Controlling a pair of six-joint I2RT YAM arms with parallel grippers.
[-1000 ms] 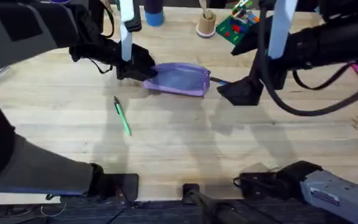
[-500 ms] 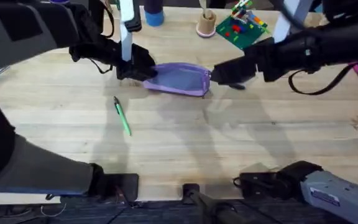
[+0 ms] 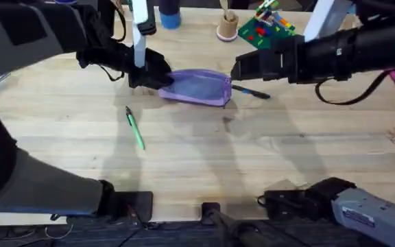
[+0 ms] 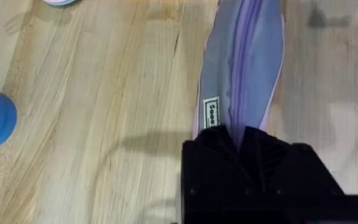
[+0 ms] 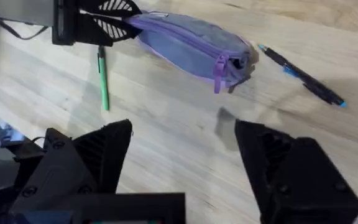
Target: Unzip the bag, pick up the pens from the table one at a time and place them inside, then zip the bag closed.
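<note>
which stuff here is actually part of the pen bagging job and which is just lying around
Part of the job:
- lavender-purple zip pouch, one end clamped by the left gripper
- bright green pen
- dark blue-black pen
- open right gripper

Just lying about:
- green toy-brick board
- tan spool
- blue cylinder

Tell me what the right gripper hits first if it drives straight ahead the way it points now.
Probably the zipper-pull end of the bag: the open right gripper faces it across bare table. Depth is unclear; the dark pen lies off to one side.
</note>
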